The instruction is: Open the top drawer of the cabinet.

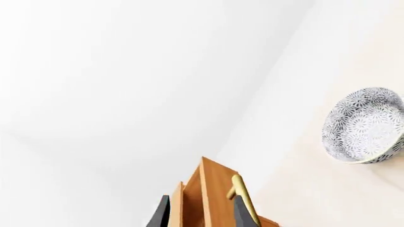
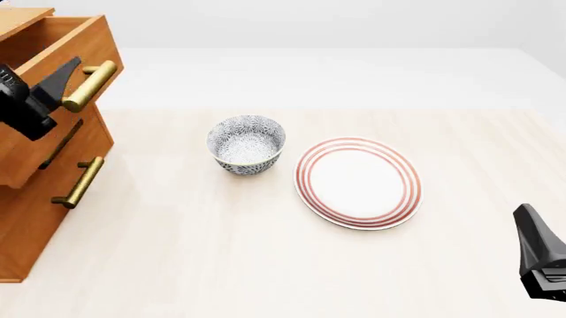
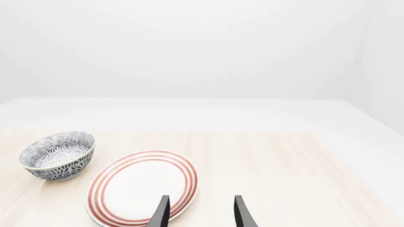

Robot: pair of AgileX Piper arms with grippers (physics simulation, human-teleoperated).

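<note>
The cabinet [image 2: 26, 225] stands at the table's left edge. Its top drawer [image 2: 53, 46] is pulled out beyond the two lower ones, and its plain wood inside shows. The drawer's brass handle [image 2: 89, 85] runs along the drawer front. My left gripper [image 2: 49, 89] is at the drawer front, beside the handle. In the left wrist view the left gripper [image 1: 198, 215] has its jaws apart, astride the drawer front [image 1: 215, 189], with one finger beside the handle [image 1: 243, 198]. My right gripper [image 2: 539, 255] is open and empty at the front right; it also shows in the right wrist view [image 3: 200, 215].
A patterned bowl [image 2: 246, 144] stands mid-table, right of the cabinet. A red-ringed white plate [image 2: 358, 182] lies beside it, in front of the right gripper. The two lower drawers are closed, the bottom one's handle [image 2: 78, 182] in plain sight.
</note>
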